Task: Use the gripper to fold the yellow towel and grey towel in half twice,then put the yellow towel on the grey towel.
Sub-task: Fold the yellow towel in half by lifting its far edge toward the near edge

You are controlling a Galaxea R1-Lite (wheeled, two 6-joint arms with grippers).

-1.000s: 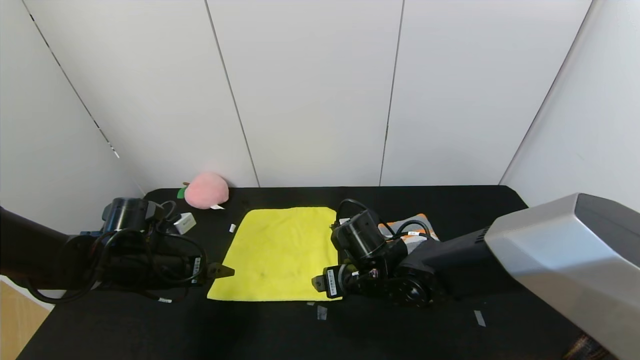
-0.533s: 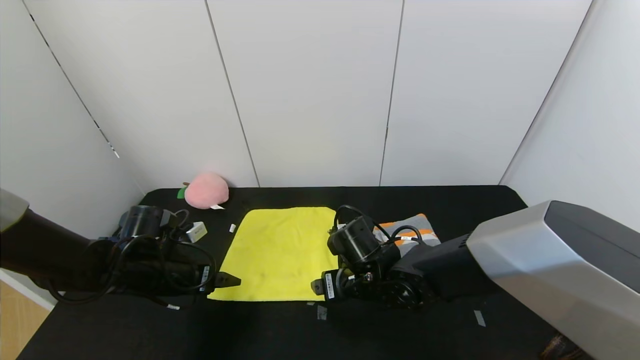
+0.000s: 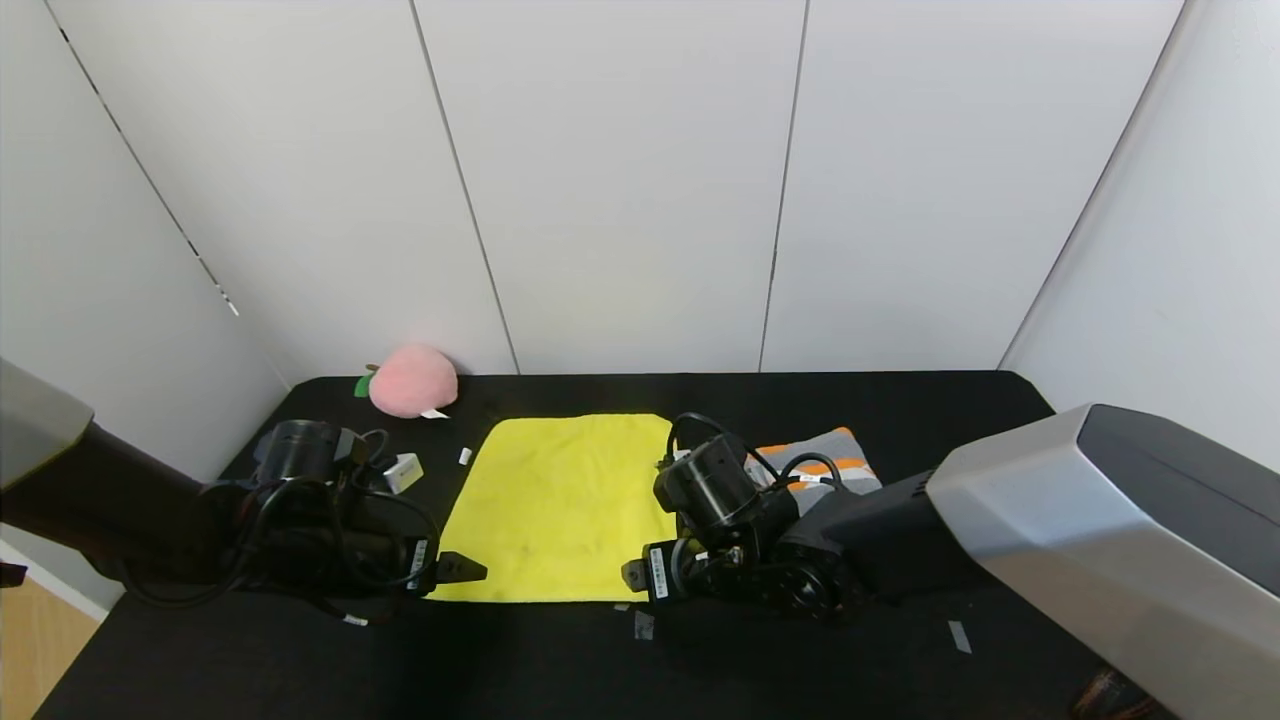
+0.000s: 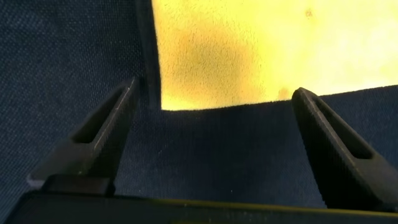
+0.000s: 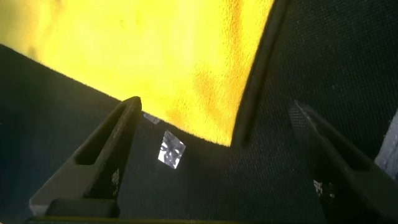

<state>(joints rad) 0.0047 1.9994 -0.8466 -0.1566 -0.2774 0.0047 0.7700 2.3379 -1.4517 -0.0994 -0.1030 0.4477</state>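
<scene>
- Yellow towel (image 3: 560,505): spread flat, one layer, in the middle of the black table (image 3: 900,660), near edge running between the two grippers; not yet folded, by the look of it.
- Laid out square to the robot, likely so both near corners can be taken at once and carried to the far edge for the first fold.
- Grey towel (image 3: 820,462): lying flat behind the right arm, just beside the yellow one's right edge, orange stripes showing; partly hidden, so fold state hard to judge. Probably set aside there to leave room for the yellow one.
- Left gripper (image 3: 462,568): low at the near left corner, pointing inward. In the left wrist view (image 4: 211,118) spread wide, holding nothing, corner framed between the tips.
- Left fingers (image 4: 102,134) over bare table, one tip reaching over the cloth's near edge; whether they touch the table cannot be told.
- Right gripper (image 3: 632,574): low at the near right corner, mirroring the left. In the right wrist view (image 5: 217,134) equally wide and empty, corner lying between the tips.
- Silver tape scrap (image 5: 170,150) on the table just off that corner, close to one right finger (image 5: 102,152).
- Judged stage: pre-grasp on both corners; next move calls for dropping onto the edge and pinching a single layer.
- Pink plush (image 3: 412,381) and small white box (image 3: 402,471) at far left, well clear of the fold path.
</scene>
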